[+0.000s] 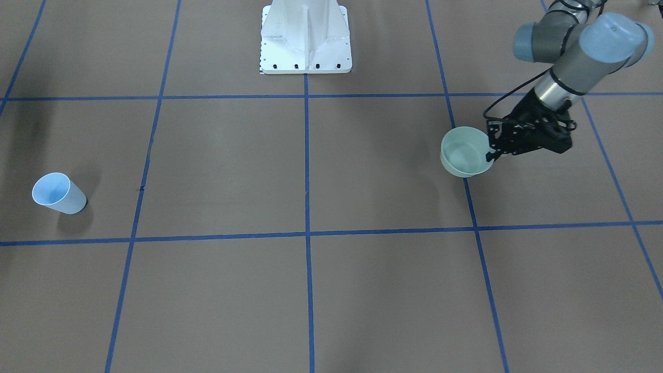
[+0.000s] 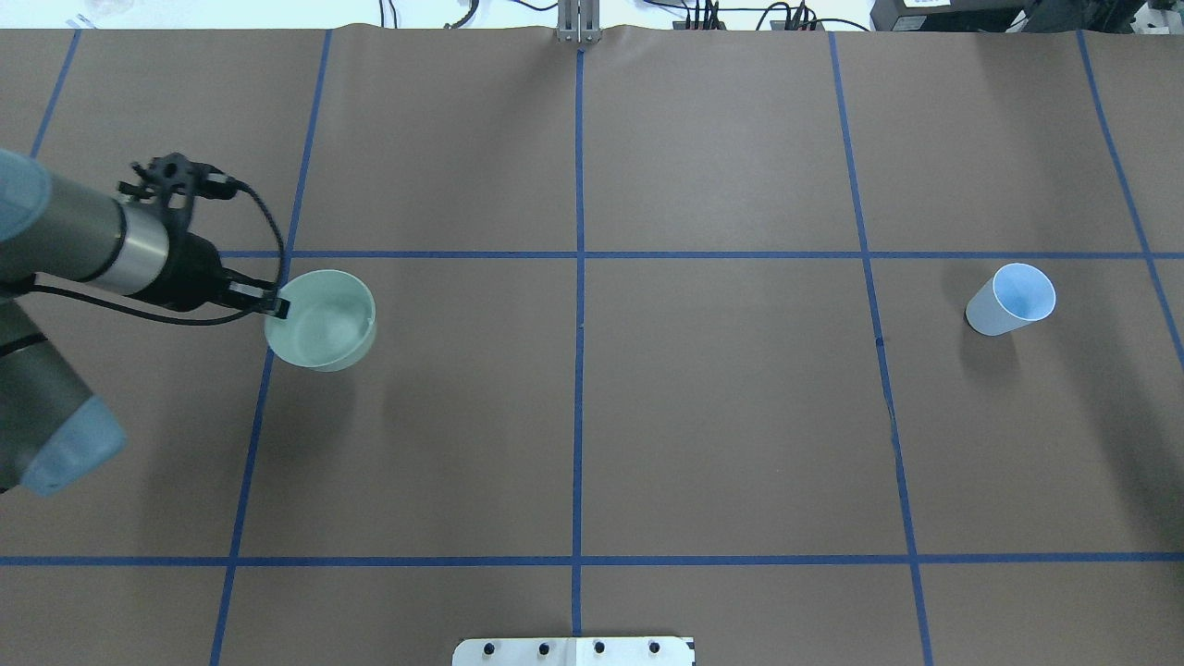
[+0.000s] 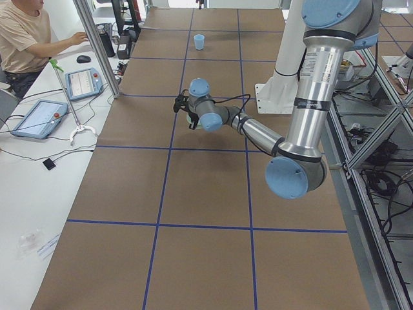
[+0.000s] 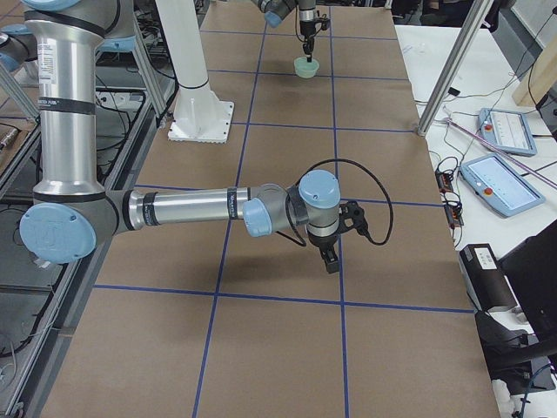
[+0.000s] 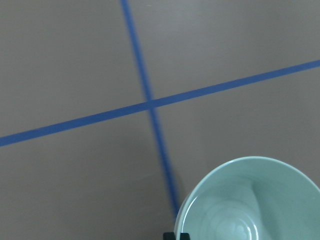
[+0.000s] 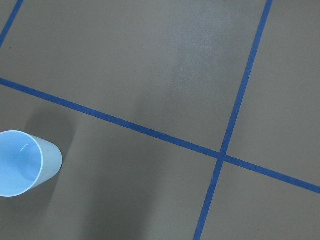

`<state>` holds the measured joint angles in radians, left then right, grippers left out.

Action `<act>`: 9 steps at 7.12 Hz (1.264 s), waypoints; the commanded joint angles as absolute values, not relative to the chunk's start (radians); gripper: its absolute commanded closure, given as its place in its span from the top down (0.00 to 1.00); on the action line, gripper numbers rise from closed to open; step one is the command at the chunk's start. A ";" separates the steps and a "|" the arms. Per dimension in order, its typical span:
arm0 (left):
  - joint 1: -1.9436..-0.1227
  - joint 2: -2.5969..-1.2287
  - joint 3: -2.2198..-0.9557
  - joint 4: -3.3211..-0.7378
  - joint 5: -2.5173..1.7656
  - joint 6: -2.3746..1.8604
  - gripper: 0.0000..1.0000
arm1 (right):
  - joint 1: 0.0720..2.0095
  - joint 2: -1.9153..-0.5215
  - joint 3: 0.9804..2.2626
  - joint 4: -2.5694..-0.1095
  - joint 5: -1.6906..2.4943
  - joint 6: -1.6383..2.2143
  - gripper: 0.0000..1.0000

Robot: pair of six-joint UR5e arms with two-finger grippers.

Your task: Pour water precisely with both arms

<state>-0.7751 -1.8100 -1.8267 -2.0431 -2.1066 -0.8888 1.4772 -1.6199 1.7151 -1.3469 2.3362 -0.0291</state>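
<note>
Mint-green bowl [image 2: 365, 340] of water [image 2: 324, 326], rim clamped by the left hand [image 2: 273, 305]; right hand [image 4: 331, 261] too small to judge its opening; blue cup [image 2: 1011, 298] well apart

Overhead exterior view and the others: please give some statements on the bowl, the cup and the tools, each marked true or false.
1. The left tool grips the green bowl by its rim. True.
2. The blue cup stands inside the bowl. False: it stands alone, far across the table.
3. The bowl holds a little water. True.
4. The right tool holds the blue cup. False: it hangs over the table, away from the cup.
</note>
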 commanded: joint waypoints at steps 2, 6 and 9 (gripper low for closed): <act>-0.573 -2.128 -1.745 -1.818 -1.961 -1.032 0.00 | 1.477 -1.618 1.712 -1.347 2.336 -0.029 1.00; -0.526 -2.272 -1.565 -1.828 -1.933 -1.031 0.00 | 1.477 -1.617 1.710 -1.347 2.336 -0.028 1.00; -0.480 -2.284 -1.565 -1.829 -1.902 -1.032 0.23 | 1.477 -1.617 1.710 -1.347 2.336 -0.028 1.00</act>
